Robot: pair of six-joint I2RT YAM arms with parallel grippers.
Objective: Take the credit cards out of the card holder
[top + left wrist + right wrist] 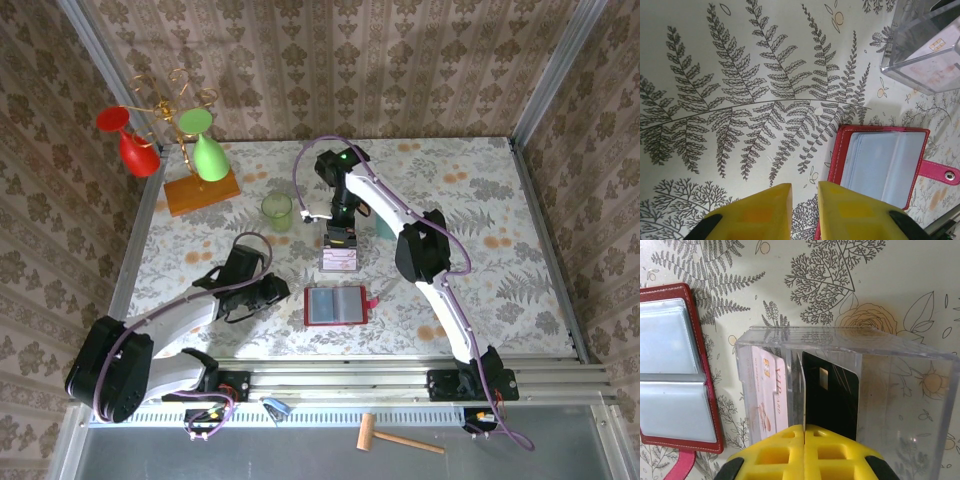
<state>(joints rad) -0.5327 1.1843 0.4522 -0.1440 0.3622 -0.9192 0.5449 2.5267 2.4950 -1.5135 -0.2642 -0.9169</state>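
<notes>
The pale pink-white credit card (765,390) and the dark credit card (832,400) both stand on edge inside a clear box (900,390), the pale one in its left part and the dark one, chip showing, just right of a thin upright edge at the middle. The right arm's fingers (780,450) are pressed together right at the box's open top, in line with that thin edge and touching the dark card's near corner; whether they pinch a card cannot be told. The card holder (336,306) lies open and flat on the table (480,200), just nearer the arm bases than the box, its greyish clear pockets facing up and its small red tab (372,301) sticking out to the right. The left arm's fingers (760,210) hang low over the table beside the holder's left edge, a narrow gap between them with nothing in it. Farther back and to the left a green cup (277,212) stands upright, and beyond it an orange wooden base (203,193) carries a gold rack with a red glass (130,140) and a green glass (205,145) hung upside down. A small wooden mallet (398,438) lies on the grey ledge in front of the arm bases.
</notes>
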